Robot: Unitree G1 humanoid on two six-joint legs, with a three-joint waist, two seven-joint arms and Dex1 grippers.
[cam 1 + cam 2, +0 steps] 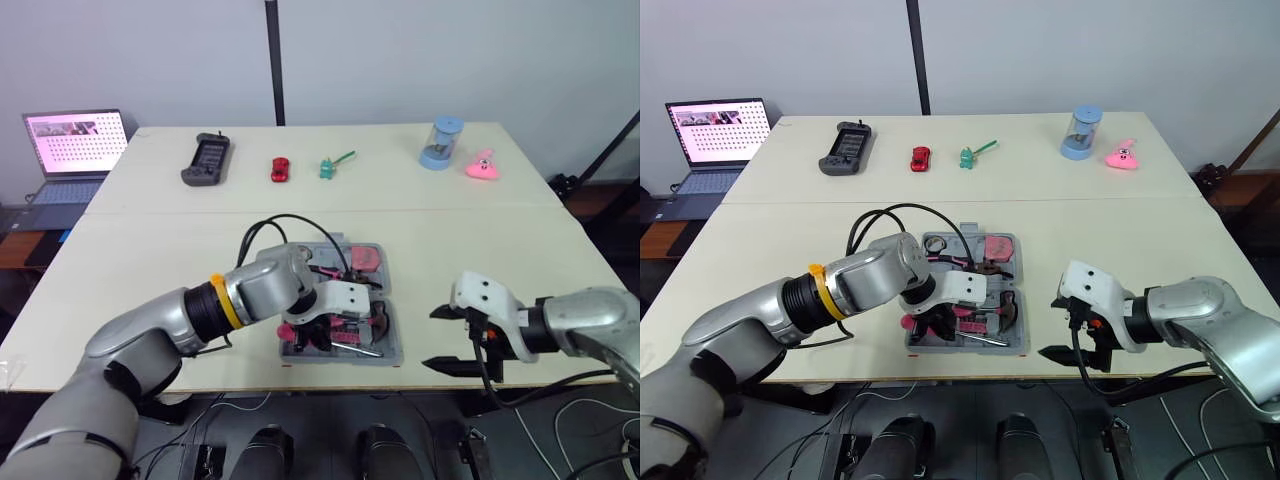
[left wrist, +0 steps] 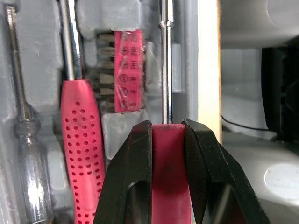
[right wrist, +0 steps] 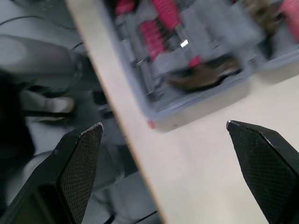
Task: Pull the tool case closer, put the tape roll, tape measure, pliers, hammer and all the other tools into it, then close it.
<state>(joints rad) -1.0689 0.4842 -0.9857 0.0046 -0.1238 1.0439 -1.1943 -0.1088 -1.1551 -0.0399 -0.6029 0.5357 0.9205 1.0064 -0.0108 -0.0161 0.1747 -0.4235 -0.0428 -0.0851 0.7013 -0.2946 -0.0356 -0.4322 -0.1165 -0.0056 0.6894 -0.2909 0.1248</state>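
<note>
Left wrist view: left gripper point(image 2: 167, 125) pinches a pink-handled steel screwdriver point(image 2: 167, 158) in the open grey plastic tool case point(image 1: 393, 345) at the beige table's point(image 1: 500, 240) near edge; right gripper point(image 1: 430, 338), fingers spread, hovers just right.

Robotics lab indicated, pale desks point(image 1: 480, 240) pushed together before a bare wall point(image 1: 450, 60), laptop point(image 1: 75, 145) opened alongside, toys point(image 1: 280, 169) laid out in a row, cables point(image 1: 600, 455) trailed underneath.

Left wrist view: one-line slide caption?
Left gripper, jaws shut on a red-handled screwdriver, over the open tool case.
</note>
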